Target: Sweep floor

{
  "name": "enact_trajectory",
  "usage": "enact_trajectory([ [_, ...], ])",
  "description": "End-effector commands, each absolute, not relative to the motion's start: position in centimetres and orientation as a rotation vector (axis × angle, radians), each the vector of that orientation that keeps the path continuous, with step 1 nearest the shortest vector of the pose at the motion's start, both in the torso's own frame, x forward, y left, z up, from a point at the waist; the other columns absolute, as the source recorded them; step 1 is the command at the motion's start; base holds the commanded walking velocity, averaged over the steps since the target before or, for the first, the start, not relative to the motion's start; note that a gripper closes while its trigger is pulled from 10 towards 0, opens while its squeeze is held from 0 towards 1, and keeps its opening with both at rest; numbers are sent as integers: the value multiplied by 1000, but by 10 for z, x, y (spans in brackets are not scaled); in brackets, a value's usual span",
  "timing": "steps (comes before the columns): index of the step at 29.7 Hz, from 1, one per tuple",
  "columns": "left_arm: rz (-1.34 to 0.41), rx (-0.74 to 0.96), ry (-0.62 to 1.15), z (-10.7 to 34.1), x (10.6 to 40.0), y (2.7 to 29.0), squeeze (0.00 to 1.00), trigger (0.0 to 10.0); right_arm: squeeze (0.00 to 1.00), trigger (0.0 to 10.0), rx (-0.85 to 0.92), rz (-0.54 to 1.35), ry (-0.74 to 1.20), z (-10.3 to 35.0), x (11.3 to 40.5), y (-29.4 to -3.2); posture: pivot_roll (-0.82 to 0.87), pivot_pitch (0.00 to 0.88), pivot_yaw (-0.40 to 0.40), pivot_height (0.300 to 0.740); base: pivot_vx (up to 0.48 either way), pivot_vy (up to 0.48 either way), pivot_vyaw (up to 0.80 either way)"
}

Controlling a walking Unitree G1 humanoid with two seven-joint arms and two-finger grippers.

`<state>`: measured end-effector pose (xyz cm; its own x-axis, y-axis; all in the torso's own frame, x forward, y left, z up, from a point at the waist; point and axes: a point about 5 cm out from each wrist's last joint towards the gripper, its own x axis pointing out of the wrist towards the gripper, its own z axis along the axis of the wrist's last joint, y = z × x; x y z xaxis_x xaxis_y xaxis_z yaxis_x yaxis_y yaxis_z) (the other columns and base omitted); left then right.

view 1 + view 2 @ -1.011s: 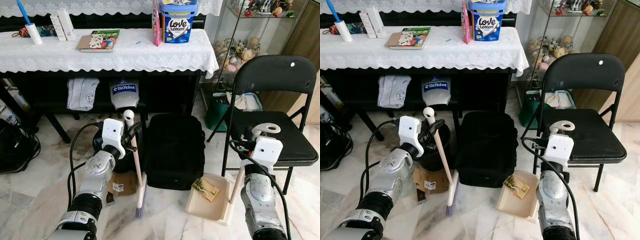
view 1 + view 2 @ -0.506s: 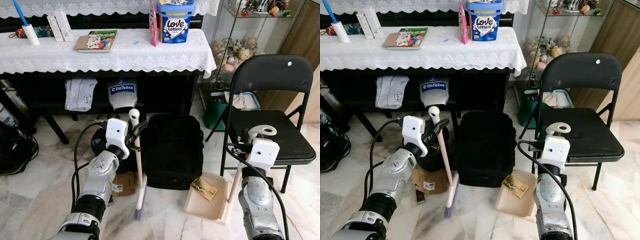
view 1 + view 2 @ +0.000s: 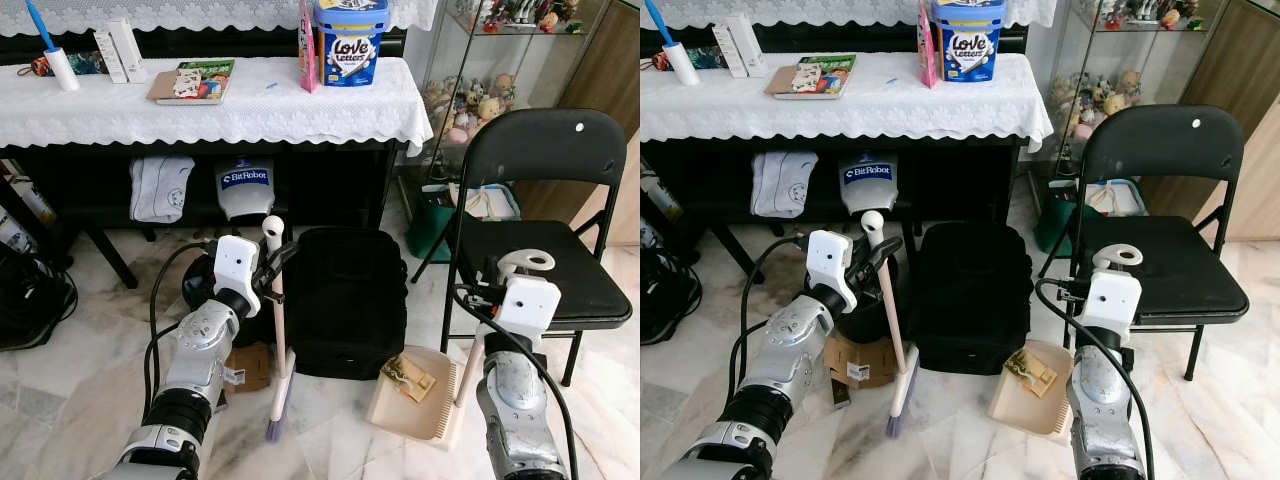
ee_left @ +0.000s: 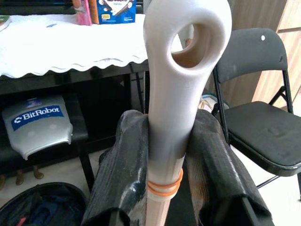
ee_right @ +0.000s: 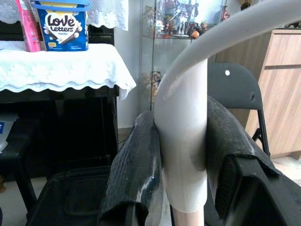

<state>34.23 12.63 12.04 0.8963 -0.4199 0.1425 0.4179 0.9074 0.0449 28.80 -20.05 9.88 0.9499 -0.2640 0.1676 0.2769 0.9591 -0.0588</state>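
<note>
"Love Letters" tub, "BitRobot" bag

The black bag hides the floor behind it, and the left arm hides part of the dark bucket beside it. Right of the black bag, the dustpan has its handle partly covered by the right arm, and the scrap lying in it is too small to identify. Left of the black bag, the broom's bristles are thin and hard to make out. Beyond the black bag, the counter has its left end cut off by the picture's edge.
</note>
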Motion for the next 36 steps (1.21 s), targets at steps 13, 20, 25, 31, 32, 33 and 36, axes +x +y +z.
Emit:
enact_trajectory([
  [13, -470, -24, -193, 126, 339, 120, 0, 10000, 0, 10000, -19, -249, -241, 117, 292, -189, -94, 0, 31, 740, 0, 0, 0],
  [20, -465, -16, -198, 127, 339, 120, 0, 10000, 0, 10000, -21, -255, -239, 117, 292, -192, -93, 0, 28, 740, 0, -214, 0],
  [25, -462, -16, -200, 127, 339, 120, 0, 10000, 0, 10000, -19, -255, -237, 117, 292, -193, -93, 0, 27, 740, 0, -432, 0],
  [31, -463, -16, -200, 126, 338, 119, 0, 10000, 0, 10000, -19, -255, -235, 116, 292, -193, -94, 0, 25, 740, 0, -459, 0],
  [32, -462, -16, -199, 126, 338, 119, 0, 10000, 0, 10000, -19, -254, -235, 116, 292, -193, -94, 0, 25, 740, 0, -480, 0],
  [33, -461, -15, -198, 126, 339, 119, 0, 10000, 0, 10000, -19, -254, -235, 116, 292, -193, -94, 0, 25, 740, 0, -480, 0],
  [36, -457, -16, -195, 126, 339, 119, 0, 10000, 0, 10000, -19, -253, -234, 116, 292, -193, -95, 0, 23, 740, 0, -415, 0],
])
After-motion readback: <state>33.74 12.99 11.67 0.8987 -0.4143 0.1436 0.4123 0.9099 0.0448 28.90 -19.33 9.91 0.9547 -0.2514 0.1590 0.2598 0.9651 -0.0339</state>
